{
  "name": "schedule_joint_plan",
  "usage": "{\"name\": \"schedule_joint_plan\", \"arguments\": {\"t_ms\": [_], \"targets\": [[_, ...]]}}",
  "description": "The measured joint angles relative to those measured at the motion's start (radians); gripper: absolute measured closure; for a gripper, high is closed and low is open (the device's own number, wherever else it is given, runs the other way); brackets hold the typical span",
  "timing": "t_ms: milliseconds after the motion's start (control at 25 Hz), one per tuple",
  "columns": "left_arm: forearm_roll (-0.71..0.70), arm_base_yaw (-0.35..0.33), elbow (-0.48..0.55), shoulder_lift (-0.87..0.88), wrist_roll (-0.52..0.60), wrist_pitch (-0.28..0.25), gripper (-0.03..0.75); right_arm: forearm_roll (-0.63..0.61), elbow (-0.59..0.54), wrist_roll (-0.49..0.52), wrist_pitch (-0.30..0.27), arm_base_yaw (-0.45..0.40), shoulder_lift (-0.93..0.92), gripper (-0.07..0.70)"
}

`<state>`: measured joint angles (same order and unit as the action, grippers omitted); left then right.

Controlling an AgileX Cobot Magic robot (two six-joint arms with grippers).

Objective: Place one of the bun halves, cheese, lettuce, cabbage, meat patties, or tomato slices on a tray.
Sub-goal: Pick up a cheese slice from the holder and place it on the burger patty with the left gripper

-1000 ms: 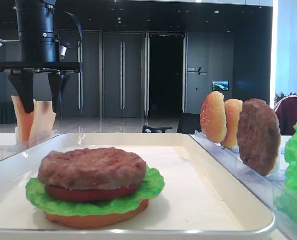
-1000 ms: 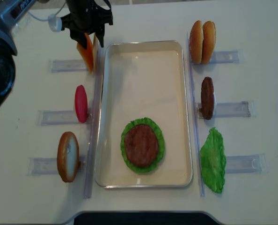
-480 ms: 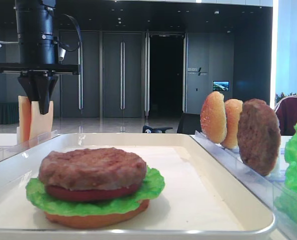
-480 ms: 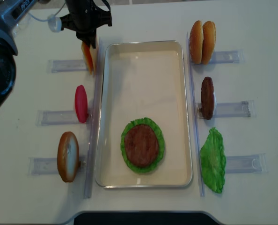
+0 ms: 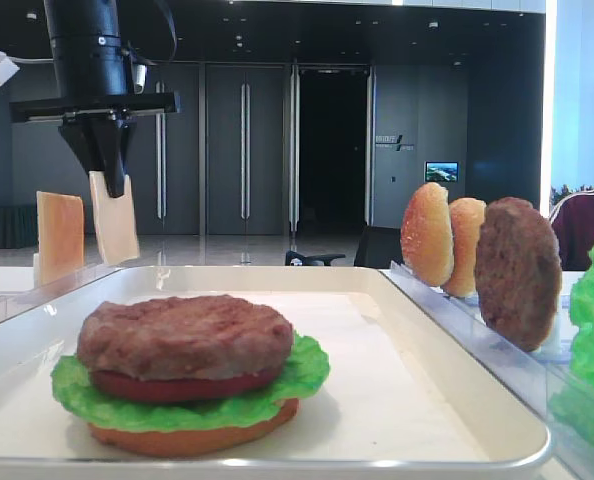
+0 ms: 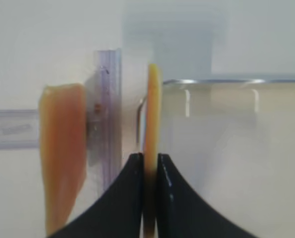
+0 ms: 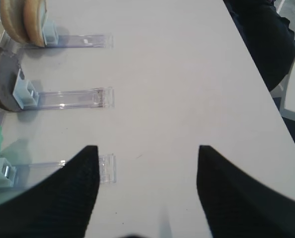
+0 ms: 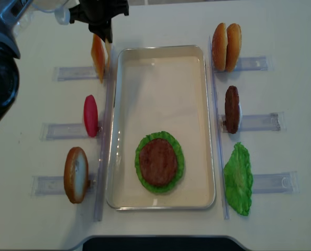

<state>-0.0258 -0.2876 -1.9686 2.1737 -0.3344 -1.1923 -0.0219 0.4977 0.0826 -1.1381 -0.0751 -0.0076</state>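
A thin, pale yellow-orange slice of cheese (image 6: 153, 124) hangs edge-on, pinched at its top by the closed left pincer (image 5: 105, 168) just over the far left corner of the white tray (image 8: 210, 157). Its twin (image 5: 60, 235) stands in a clear rack (image 8: 71, 72) beside the tray's far left edge. The right pincer (image 7: 147, 163) hovers with fingers spread over the pale bench (image 7: 187, 74). Behind, dark double doors (image 5: 244, 150) and a wall sign (image 5: 387, 142), seemingly lettered but too small to read.
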Motion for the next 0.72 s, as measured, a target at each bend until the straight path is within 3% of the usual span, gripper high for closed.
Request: {"name": "schedule_joint_plan", "arguments": {"t_ms": [120, 720], "targets": [[0.032, -0.007, -0.001, -0.029, 0.025, -0.029, 0.68, 0.0, 0.0, 0.0, 0.0, 0.0, 0.0, 0.192], [0.224, -0.089, -0.003, -0.102, 0.137, -0.044, 0.681, 0.0, 0.0, 0.0, 0.0, 0.0, 0.0, 0.192]]}}
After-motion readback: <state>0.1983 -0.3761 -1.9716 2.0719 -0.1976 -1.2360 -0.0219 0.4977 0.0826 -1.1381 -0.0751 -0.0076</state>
